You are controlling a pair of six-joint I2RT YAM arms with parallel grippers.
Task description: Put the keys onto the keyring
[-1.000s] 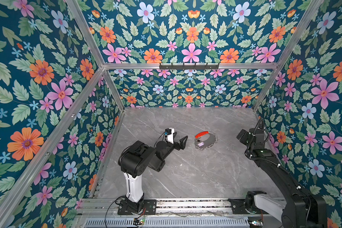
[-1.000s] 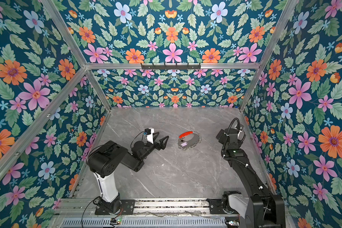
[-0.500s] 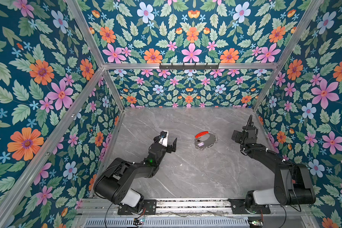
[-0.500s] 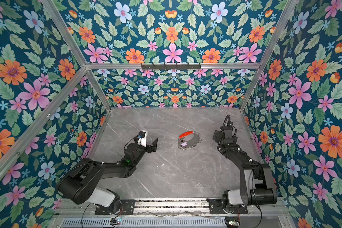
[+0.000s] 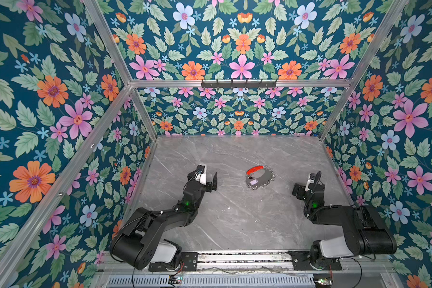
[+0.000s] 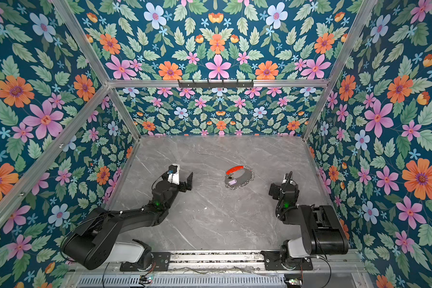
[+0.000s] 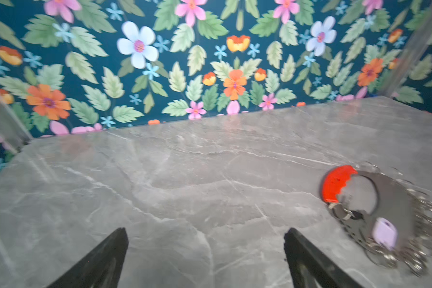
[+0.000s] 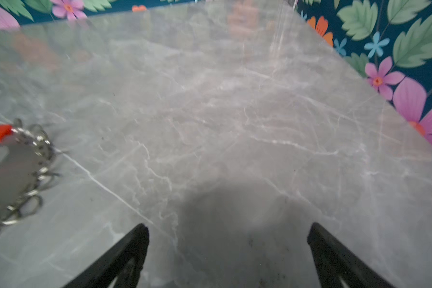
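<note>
Seeing the left end effector [image 7: 206, 234] and right end effector [image 8: 228, 229] apart, empty, I'd pinch the small lavender-tagged silver key [image 7: 384, 233] squarely, avoiding the large red-sectioned wire keyring [image 7: 334, 183].

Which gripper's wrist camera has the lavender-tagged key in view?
The left gripper: its wrist view shows the lavender-tagged key within the keyring. The right gripper's view catches only the keyring's edge of small rings.

Top views overlook everything from above — low wrist views share the keyring [image 7: 394, 204].
</note>
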